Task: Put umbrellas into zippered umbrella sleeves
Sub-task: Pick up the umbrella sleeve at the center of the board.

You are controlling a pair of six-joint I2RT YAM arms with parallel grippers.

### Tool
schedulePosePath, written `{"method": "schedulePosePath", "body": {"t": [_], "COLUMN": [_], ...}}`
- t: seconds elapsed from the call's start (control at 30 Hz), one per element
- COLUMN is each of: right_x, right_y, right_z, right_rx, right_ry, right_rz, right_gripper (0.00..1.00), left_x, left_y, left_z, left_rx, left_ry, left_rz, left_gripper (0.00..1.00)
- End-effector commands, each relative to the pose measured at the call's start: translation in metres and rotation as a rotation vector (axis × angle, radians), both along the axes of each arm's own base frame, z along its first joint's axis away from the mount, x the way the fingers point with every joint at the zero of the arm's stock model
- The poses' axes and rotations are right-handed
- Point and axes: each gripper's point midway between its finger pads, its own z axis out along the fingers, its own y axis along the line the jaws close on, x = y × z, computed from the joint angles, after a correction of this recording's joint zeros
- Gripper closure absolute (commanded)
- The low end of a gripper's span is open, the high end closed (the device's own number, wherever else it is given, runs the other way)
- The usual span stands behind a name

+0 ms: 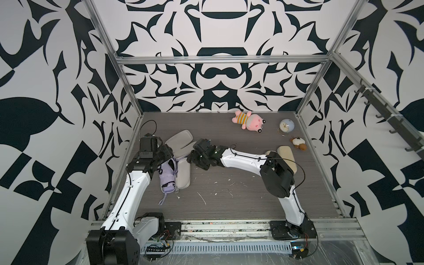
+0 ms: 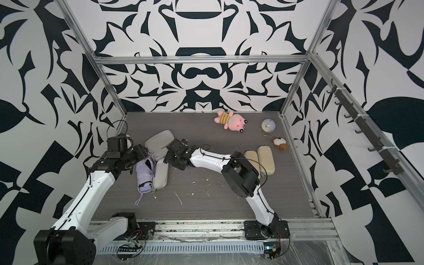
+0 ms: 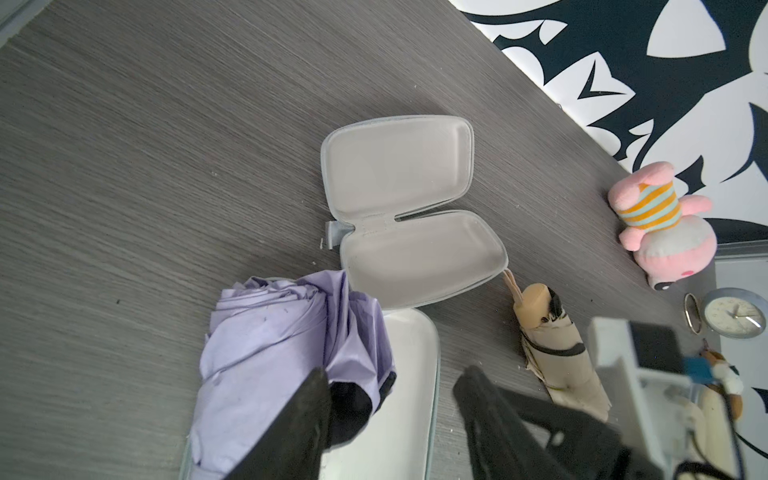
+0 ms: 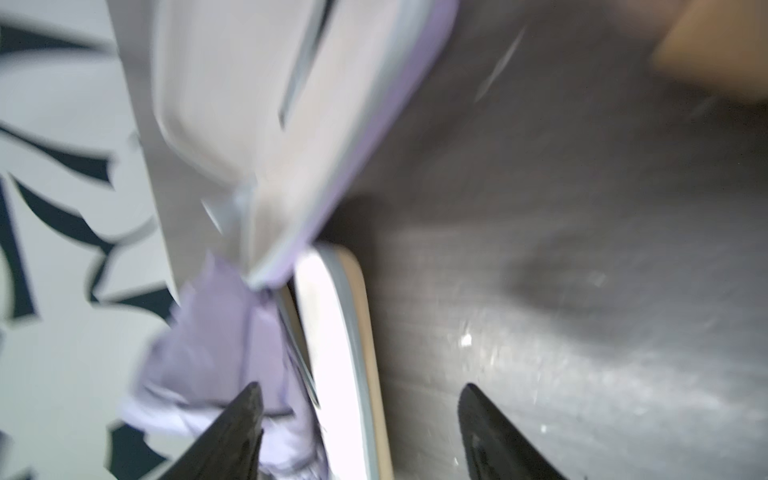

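Grey tabletop — lavender umbrella lies in open beige sleeve.

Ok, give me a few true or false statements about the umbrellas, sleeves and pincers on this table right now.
1. The pink plush toy lies near the back wall. True.
2. The lavender umbrella is zipped inside a sleeve. False: it lies uncovered in an open sleeve.
3. Two closed beige sleeves lie side by side. True.
4. Both pincers are shut. False: the left pincer and right pincer each show jaws apart.
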Motion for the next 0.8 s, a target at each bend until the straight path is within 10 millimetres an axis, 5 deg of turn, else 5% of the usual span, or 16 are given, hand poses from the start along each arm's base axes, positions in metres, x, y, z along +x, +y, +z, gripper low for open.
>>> {"method": "schedulePosePath", "body": {"t": [0.0, 0.17, 0.33, 0.57, 0.67, 0.77], "right_x": [-0.023, -0.014, -0.003, 0.023, 0.031, 0.036], "right_y": [0.013, 0.016, -0.012, -0.086, -0.099, -0.102], "right_z": [-0.013, -0.005, 0.044, 0.096, 0.109, 0.133], "right_rx": [-0.006, -0.054, -0.197, -0.790, -0.979, -0.991], "right_ry": [0.026, -0.058, -0.228, -0.429, -0.504, -0.570], "right_rz": [0.118, 0.183, 0.241, 0.361, 0.376, 0.315], "right_gripper": [0.37, 0.66, 0.98, 1.00, 1.00, 1.00], "left_x": [-0.001, -0.004, -0.004, 0.001, 0.002, 0.001], "left_y": [-0.006, -0.008, -0.007, -0.013, -0.015, -0.015], "left_z": [-0.004, -0.008, -0.006, 0.003, 0.004, 0.003], "left_rx": [-0.048, -0.070, -0.086, -0.138, -0.159, -0.161], "left_ry": [0.020, 0.024, 0.013, -0.018, -0.023, -0.017], "left_rz": [-0.009, 0.000, 0.018, 0.024, 0.024, 0.023], "left_gripper": [0.45, 0.45, 0.43, 0.41, 0.42, 0.42]}}
